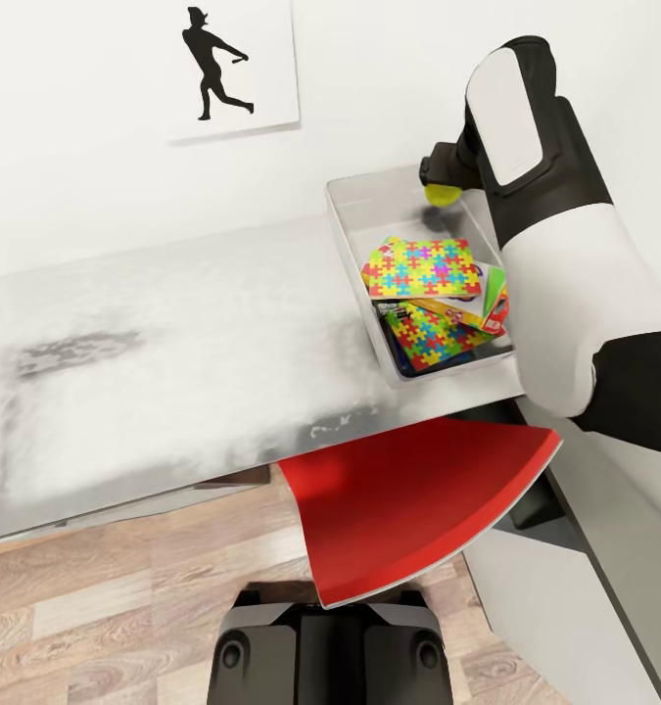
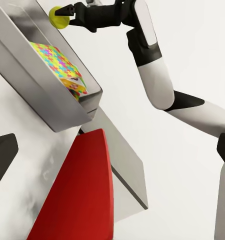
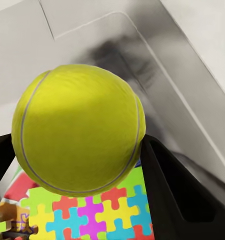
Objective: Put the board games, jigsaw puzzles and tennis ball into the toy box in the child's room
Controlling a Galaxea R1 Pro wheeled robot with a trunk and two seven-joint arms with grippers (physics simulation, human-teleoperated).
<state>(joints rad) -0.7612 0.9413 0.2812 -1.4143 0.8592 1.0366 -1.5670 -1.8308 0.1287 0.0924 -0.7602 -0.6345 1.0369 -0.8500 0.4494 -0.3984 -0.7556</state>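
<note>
Red chair nearest, right hand gripping tennis ball above toy box

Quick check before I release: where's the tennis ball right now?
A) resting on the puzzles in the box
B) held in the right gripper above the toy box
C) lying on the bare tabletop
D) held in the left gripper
B: the tennis ball sits between the right gripper fingers, over the far end of the toy box, with a jigsaw puzzle below it.

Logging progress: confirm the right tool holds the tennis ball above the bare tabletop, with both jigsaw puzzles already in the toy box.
Wrong place: the right tool holds the tennis ball above the toy box, not bare tabletop, as the head view shows. Both jigsaw puzzles lie inside.
</note>
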